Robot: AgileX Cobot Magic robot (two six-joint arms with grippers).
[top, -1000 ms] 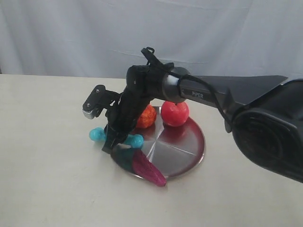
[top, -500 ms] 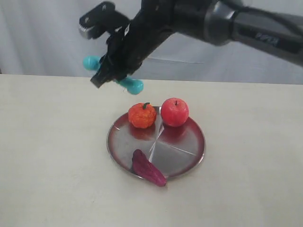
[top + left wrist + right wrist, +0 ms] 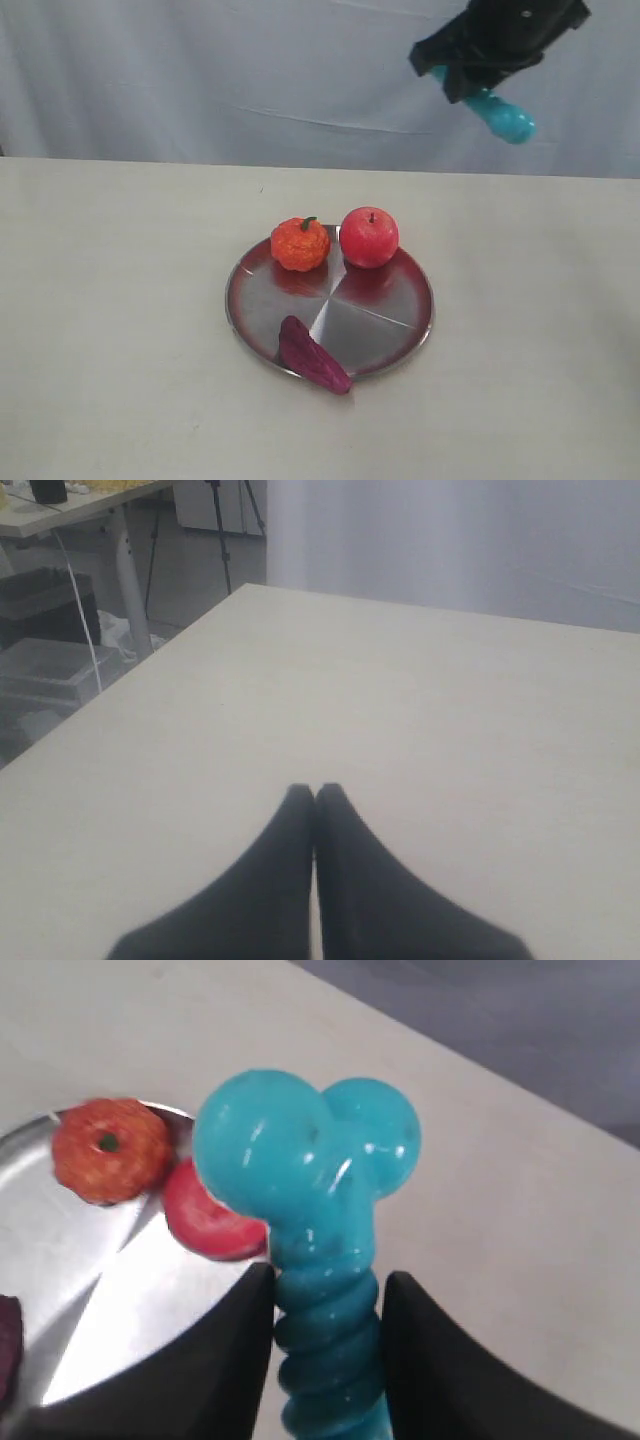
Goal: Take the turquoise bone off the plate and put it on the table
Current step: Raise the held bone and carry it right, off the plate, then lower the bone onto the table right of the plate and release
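Observation:
The turquoise bone [image 3: 503, 116] hangs high in the air at the upper right of the exterior view, well above the table [image 3: 120, 300]. My right gripper [image 3: 470, 75] is shut on its ribbed shaft [image 3: 328, 1335], one knobbed end sticking out past the fingertips. The silver plate [image 3: 380, 330] lies in the middle of the table, to the left of and far below the bone. In the left wrist view my left gripper [image 3: 314, 793] is shut on nothing, over bare table; it does not show in the exterior view.
On the plate sit an orange fruit [image 3: 300, 243], a red apple [image 3: 369, 237] and a dark purple leaf-shaped piece [image 3: 312, 367] that overhangs the front rim. A pale curtain [image 3: 200, 70] hangs behind the table.
The right gripper lifted the bone from the plate's left edge, then swung it high across to the upper right. The plate and fruit have stayed put.

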